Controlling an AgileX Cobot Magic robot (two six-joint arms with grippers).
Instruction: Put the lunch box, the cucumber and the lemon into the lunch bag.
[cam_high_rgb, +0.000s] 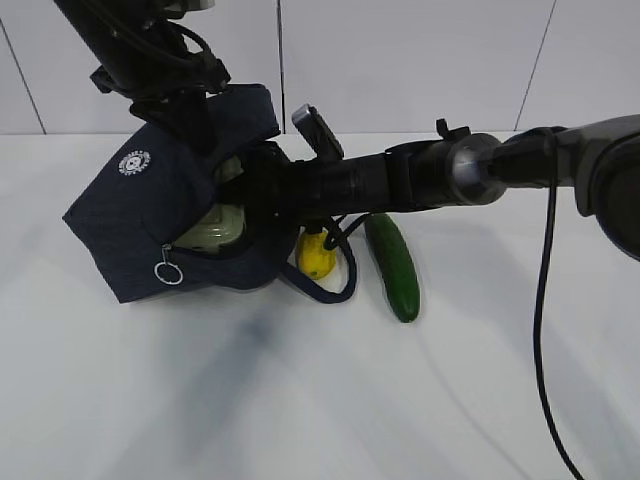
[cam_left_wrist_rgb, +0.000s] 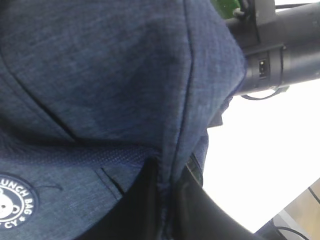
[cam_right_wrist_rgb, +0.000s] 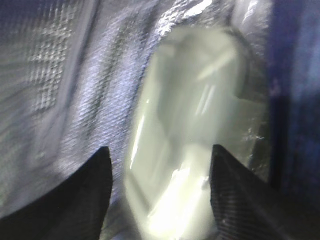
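Observation:
The navy lunch bag (cam_high_rgb: 150, 215) lies tilted on the white table, its mouth facing right. My left gripper (cam_left_wrist_rgb: 167, 172) is shut on a fabric seam of the bag's top flap (cam_high_rgb: 235, 110) and holds it up. My right arm reaches into the mouth. Inside, my right gripper (cam_right_wrist_rgb: 157, 150) is open, its fingers either side of the pale green lunch box (cam_right_wrist_rgb: 185, 135), with a gap on the left. The lunch box (cam_high_rgb: 212, 228) shows in the opening. The yellow lemon (cam_high_rgb: 316, 256) and the dark green cucumber (cam_high_rgb: 392, 266) lie on the table right of the bag.
A loop handle (cam_high_rgb: 335, 285) of the bag curls round the lemon. The zipper's ring pull (cam_high_rgb: 168, 272) hangs at the bag's front. A black cable (cam_high_rgb: 545, 300) drops from the right arm. A tiled wall (cam_high_rgb: 400, 60) stands behind the table.

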